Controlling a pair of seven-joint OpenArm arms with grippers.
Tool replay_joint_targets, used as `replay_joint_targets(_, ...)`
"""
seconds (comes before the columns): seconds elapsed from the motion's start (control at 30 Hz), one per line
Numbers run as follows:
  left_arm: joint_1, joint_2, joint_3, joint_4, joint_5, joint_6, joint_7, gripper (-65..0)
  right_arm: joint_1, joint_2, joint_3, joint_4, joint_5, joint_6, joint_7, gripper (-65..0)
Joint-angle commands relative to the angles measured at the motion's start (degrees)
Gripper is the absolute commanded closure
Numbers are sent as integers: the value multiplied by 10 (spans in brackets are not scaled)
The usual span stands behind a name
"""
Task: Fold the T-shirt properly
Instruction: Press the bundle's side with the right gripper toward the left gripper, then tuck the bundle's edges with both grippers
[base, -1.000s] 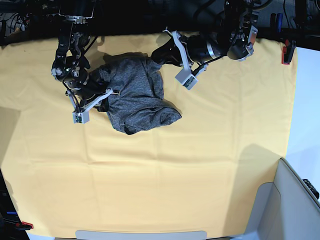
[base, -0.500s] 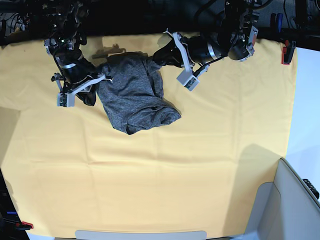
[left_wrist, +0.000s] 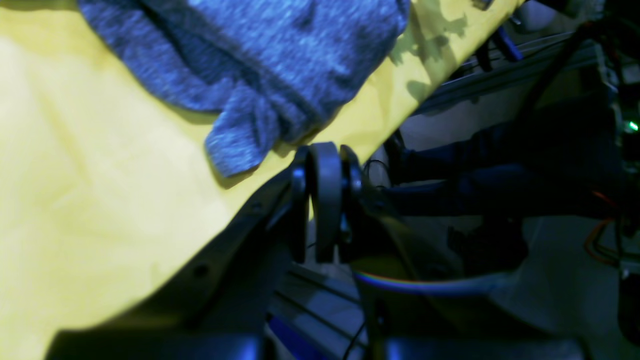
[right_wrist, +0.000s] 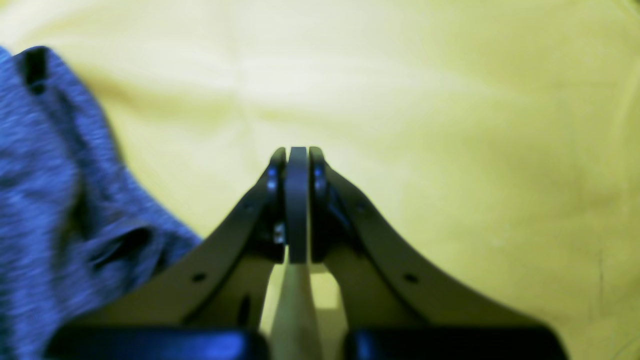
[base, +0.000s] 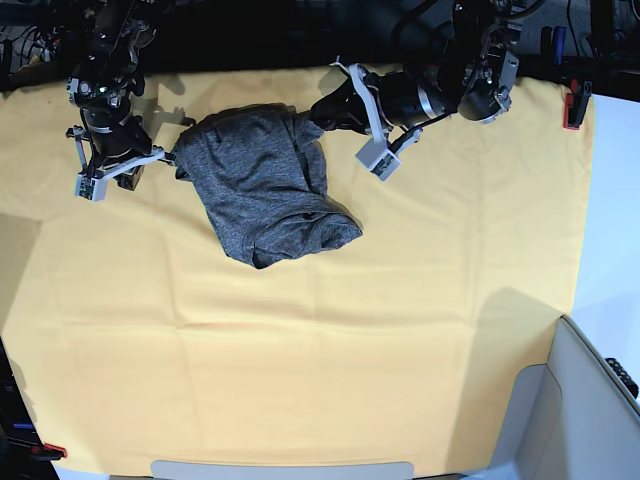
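In my left wrist view, my left gripper (left_wrist: 325, 155) has its jaws pressed together on nothing, poised just off the far edge of the yellow-orange table cloth (left_wrist: 90, 165), with the T-shirt (left_wrist: 280, 60) bunched just beyond it and a stubby fold of grey knit reaching toward my fingertips without touching them; I judge I sit there to take that upper edge next. In my right wrist view, my right gripper (right_wrist: 297, 160) is likewise closed and empty above bare table cloth (right_wrist: 450, 125), the T-shirt (right_wrist: 45, 200) lying to its left, near but apart from the tips, so the garment rests free. In the base view, the T-shirt (base: 265, 195) is a crumpled heap on the table cloth (base: 320, 370), toward the cloth's far edge and left of its middle, not yet spread flat. My right gripper (base: 160, 157) sits just beside the heap's left edge, my left gripper (base: 322, 110) at its upper right corner: I flank it, I think, to pull it open before folding.
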Motion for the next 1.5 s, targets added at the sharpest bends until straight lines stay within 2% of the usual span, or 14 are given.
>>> replay_joint_targets(0.0,-3,-1,-1,8,-11,-2,-12,-5,3,2,-11,10,5,1,12,0)
replay_joint_targets(0.5,-1,-3,-2,8,-11,-2,-12,-5,-84,7,-181,33,3,4,12,0)
replay_joint_targets(0.73,-2,-3,-2,8,-11,-2,-12,-5,-131,34,-241,79,3,-1,12,0)
replay_joint_targets(0.87,-2,-3,-2,8,-11,-2,-12,-5,-139,41,-225,83,1,-1,12,0)
replay_joint_targets(1.13,-2,-4,-2,8,-11,-2,-12,-5,-104,46,-97,83,2,-1,9,0)
replay_joint_targets(1.23,-2,-18,-3,8,-11,-2,-12,-5,-90,46,-62,96,5,-1,8,0)
replay_joint_targets(1.3,2,-29,-10,8,-11,-2,-34,-5,-92,41,-50,125,12,4,8,0)
replay_joint_targets(1.37,3,-41,-23,8,-11,-1,-61,-5,-97,42,-52,140,51,8,8,0)
replay_joint_targets(1.47,4,-52,-31,8,-11,-1,-75,-5,-107,46,-52,137,165,43,7,0)
